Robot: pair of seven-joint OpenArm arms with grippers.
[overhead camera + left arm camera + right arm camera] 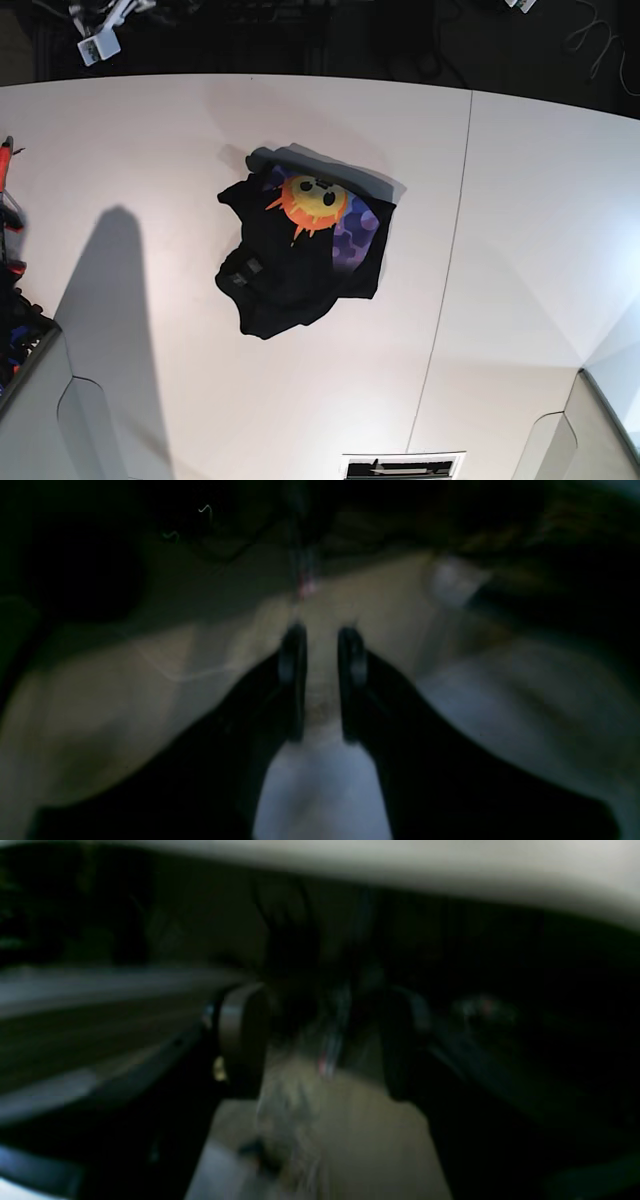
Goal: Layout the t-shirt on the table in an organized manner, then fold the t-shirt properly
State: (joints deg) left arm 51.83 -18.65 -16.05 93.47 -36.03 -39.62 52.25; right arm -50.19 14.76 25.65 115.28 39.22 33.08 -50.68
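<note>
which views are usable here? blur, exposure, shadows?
Base view: sharp and evenly lit; the crumpled black fabric t-shirt with the orange sun-face graphic reads clearly, and a long soft shadow falls across the wide white table at left. Left wrist view: dark, smeared. Right wrist view: darker, heavily blurred.

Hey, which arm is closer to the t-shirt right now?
Right, probably. The t-shirt lies on the base view's left half of the table, the right arm's side. Only a bit of each arm shows in that view, and blurred wrist views of the left gripper and right gripper show no shirt clearly.
</note>
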